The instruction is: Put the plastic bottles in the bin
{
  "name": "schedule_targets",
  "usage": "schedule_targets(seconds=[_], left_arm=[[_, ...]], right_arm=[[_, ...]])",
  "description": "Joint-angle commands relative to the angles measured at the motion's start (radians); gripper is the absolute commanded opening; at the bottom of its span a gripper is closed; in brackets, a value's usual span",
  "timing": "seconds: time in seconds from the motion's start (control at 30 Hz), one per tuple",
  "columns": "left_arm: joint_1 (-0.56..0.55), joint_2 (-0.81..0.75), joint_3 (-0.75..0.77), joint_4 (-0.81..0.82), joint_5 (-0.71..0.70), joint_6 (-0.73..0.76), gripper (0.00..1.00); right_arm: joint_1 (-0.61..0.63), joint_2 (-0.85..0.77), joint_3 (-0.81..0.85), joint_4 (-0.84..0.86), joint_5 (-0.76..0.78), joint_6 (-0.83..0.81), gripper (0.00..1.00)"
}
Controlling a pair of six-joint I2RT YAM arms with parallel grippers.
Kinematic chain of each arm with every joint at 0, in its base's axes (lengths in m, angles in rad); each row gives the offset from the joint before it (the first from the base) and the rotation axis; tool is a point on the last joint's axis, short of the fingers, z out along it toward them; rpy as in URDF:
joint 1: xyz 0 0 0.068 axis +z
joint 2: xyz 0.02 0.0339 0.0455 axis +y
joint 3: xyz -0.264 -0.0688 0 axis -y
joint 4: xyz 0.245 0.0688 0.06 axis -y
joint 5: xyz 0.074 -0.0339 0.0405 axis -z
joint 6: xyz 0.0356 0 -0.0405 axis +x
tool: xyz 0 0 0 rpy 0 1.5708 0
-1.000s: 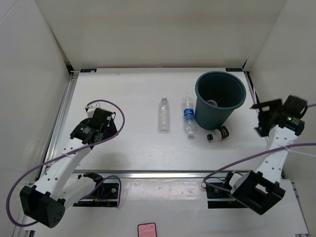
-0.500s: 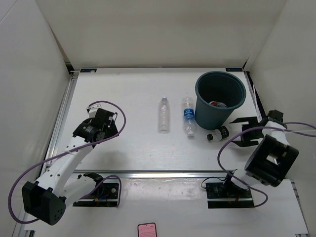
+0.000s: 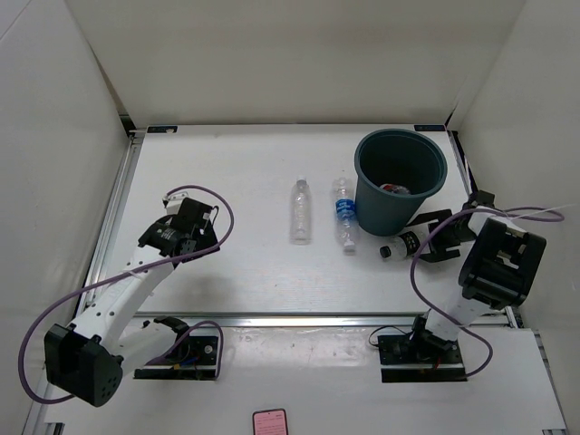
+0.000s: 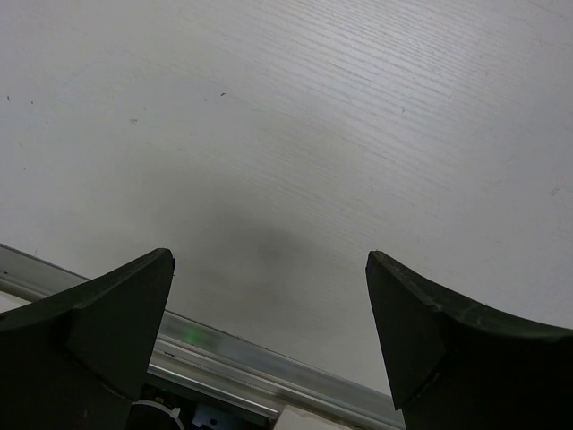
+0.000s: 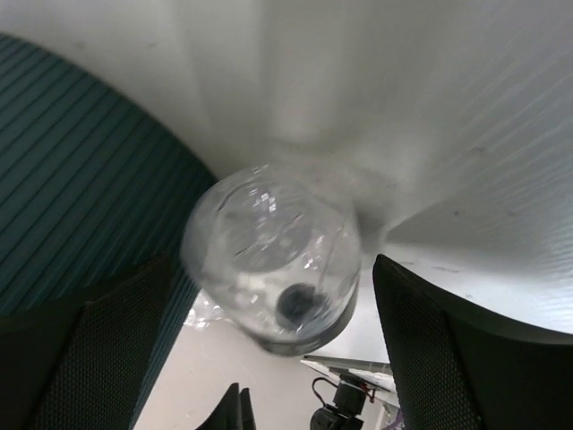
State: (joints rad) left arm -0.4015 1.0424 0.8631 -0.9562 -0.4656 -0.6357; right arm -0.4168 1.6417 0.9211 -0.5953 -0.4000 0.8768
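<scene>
While our left pincer hangs wide open over the desk, we see our right pincer wide open too, pointing at the short black-capped bottle lying just beside the bin.

right tool | swung down to short bottle

A bottle is laid on the surface, a second bottle right of it beside the bin; a third bottle is laid before the bin, a fourth bottle inside it.
</scene>
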Motion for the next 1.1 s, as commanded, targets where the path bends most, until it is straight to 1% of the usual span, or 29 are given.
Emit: schedule_targets(seconds=[0.0, 0.07, 0.17, 0.2, 0.3, 0.33, 0.4, 0.43, 0.5, 0.53, 0.57, 0.6, 0.63, 0.67, 0.7, 0.73, 0.77, 0.8, 0.83, 0.9, 0.97, 1.0, 1.03, 1.07], left_arm=[[-0.002, -0.005, -0.001, 0.016, 0.008, 0.001, 1.0], [-0.002, -0.005, -0.001, 0.025, 0.008, 0.01, 1.0], [-0.002, 0.004, -0.001, 0.025, 0.018, 0.01, 1.0], [-0.002, 0.004, -0.001, 0.025, 0.018, 0.01, 1.0], [-0.002, 0.004, -0.001, 0.034, 0.018, 0.01, 1.0], [-0.002, 0.004, -0.001, 0.034, 0.018, 0.01, 1.0], [-0.002, 0.004, -0.001, 0.034, 0.027, 0.01, 1.0], [-0.002, 0.004, -0.001, 0.034, 0.027, 0.01, 1.0], [-0.002, -0.005, -0.001, 0.034, 0.038, 0.01, 1.0], [-0.002, -0.005, -0.001, 0.034, 0.053, 0.01, 1.0], [-0.002, -0.005, -0.001, 0.034, 0.053, 0.01, 1.0], [-0.002, -0.005, -0.001, 0.034, 0.067, 0.01, 1.0], [-0.002, -0.005, -0.001, 0.045, 0.082, 0.01, 1.0], [-0.002, -0.005, -0.001, 0.045, 0.082, 0.01, 1.0], [-0.002, -0.005, -0.001, 0.057, 0.117, 0.019, 1.0], [-0.002, -0.005, 0.01, 0.068, 0.143, 0.037, 1.0], [-0.002, -0.005, 0.01, 0.079, 0.169, 0.068, 1.0], [-0.002, -0.005, 0.023, 0.079, 0.198, 0.068, 1.0], [-0.002, 0.02, 0.048, 0.089, 0.212, 0.068, 1.0], [-0.011, 0.045, 0.079, 0.1, 0.232, 0.068, 1.0], [-0.011, 0.12, 0.155, 0.112, 0.248, 0.068, 1.0], [-0.011, 0.152, 0.192, 0.123, 0.26, 0.068, 1.0], [-0.011, 0.222, 0.232, 0.132, 0.31, 0.068, 1.0], [-0.011, 0.255, 0.31, 0.132, 0.34, 0.068, 1.0]], right_arm=[[0.009, 0.023, 0.007, -0.014, 0.035, -0.009, 0.93], [0.019, 0.033, 0.007, -0.046, 0.087, -0.028, 0.9], [0.019, 0.033, -0.004, -0.055, 0.115, -0.051, 0.79], [0.019, 0.018, -0.004, -0.081, 0.128, -0.061, 0.66], [0.029, -0.064, -0.004, -0.126, 0.139, -0.084, 0.52], [0.029, -0.125, 0.008, -0.176, 0.139, -0.102, 0.48], [0.038, -0.193, 0.037, -0.256, 0.159, -0.127, 0.45], [0.038, -0.268, 0.059, -0.358, 0.168, -0.139, 0.42], [0.049, -0.353, 0.134, -0.452, 0.168, -0.174, 0.4], [0.049, -0.437, 0.174, -0.542, 0.168, -0.174, 0.4], [0.049, -0.477, 0.224, -0.575, 0.155, -0.188, 0.4], [0.049, -0.512, 0.343, -0.599, 0.155, -0.188, 0.4], [0.049, -0.557, 0.416, -0.618, 0.155, -0.188, 0.4], [0.049, -0.557, 0.492, -0.633, 0.155, -0.188, 0.4], [0.049, -0.557, 0.571, -0.633, 0.142, -0.188, 0.39], [0.058, -0.51, 0.729, -0.643, 0.142, -0.177, 0.39], [0.067, -0.472, 0.816, -0.668, 0.164, -0.168, 0.38], [0.088, -0.386, 0.907, -0.682, 0.182, -0.168, 0.38], [0.105, -0.346, 1.059, -0.692, 0.223, -0.159, 0.38], [0.163, -0.251, 1.143, -0.664, 0.269, -0.159, 0.38], [0.199, -0.205, 1.17, -0.617, 0.3, -0.141, 0.42], [0.208, -0.166, 1.17, -0.604, 0.314, -0.118, 0.59], [0.217, -0.148, 1.15, -0.604, 0.314, -0.108, 0.68], [0.242, -0.131, 1.136, -0.592, 0.314, -0.108, 0.82]])
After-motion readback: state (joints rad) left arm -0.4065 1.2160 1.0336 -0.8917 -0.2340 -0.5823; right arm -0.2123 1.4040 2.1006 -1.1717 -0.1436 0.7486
